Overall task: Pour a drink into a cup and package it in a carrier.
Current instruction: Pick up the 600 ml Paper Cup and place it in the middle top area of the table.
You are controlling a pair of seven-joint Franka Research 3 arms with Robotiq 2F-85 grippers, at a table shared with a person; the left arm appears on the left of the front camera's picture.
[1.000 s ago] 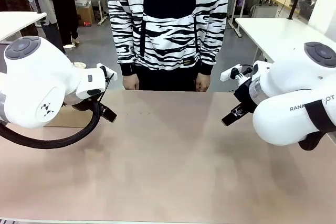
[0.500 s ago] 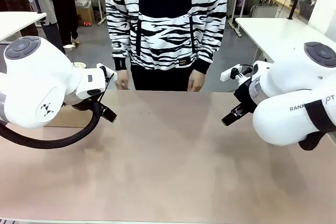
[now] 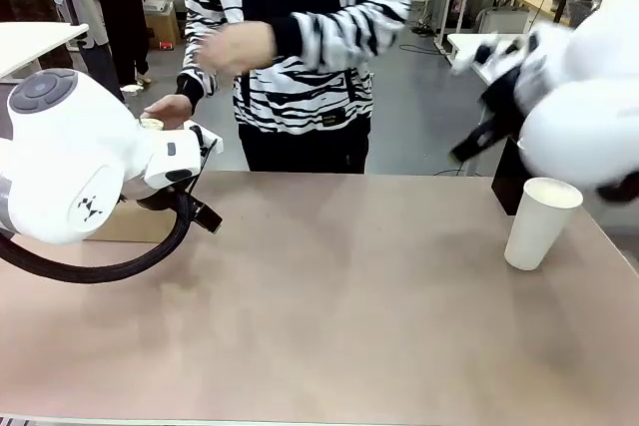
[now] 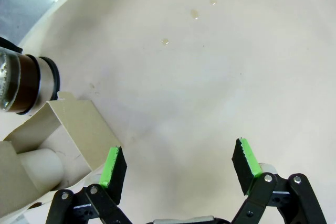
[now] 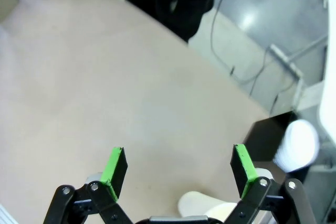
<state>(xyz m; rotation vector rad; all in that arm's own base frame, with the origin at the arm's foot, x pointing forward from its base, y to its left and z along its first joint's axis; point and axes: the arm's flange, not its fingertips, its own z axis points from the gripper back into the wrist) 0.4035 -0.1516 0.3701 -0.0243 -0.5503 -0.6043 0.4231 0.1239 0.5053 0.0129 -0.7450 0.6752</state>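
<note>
A white paper cup (image 3: 539, 221) stands empty-looking on the table at the right. High above it my right gripper (image 3: 474, 142) is blurred; its own view shows the right gripper (image 5: 178, 163) open over bare table, the cup (image 5: 299, 142) off to one side. My left gripper (image 4: 178, 161) is open and holds nothing. Beside it lies the brown cardboard carrier (image 4: 63, 127) with a white cup (image 4: 39, 167) in one slot. The drink (image 4: 18, 85) is dark liquid in a glass jug at the picture's edge. In the front view the carrier (image 3: 125, 224) is mostly hidden behind my left arm.
A person in a striped top stands at the far side, one hand (image 3: 165, 107) lowered by my left arm's wrist, the other raised and blurred. A black box (image 3: 509, 187) stands just behind the paper cup. A few droplets (image 4: 194, 14) mark the tabletop.
My right arm has swung up and to the right, uncovering the paper cup and black box. The person has stepped left and reached a hand toward the table's left end. My left arm is still.
</note>
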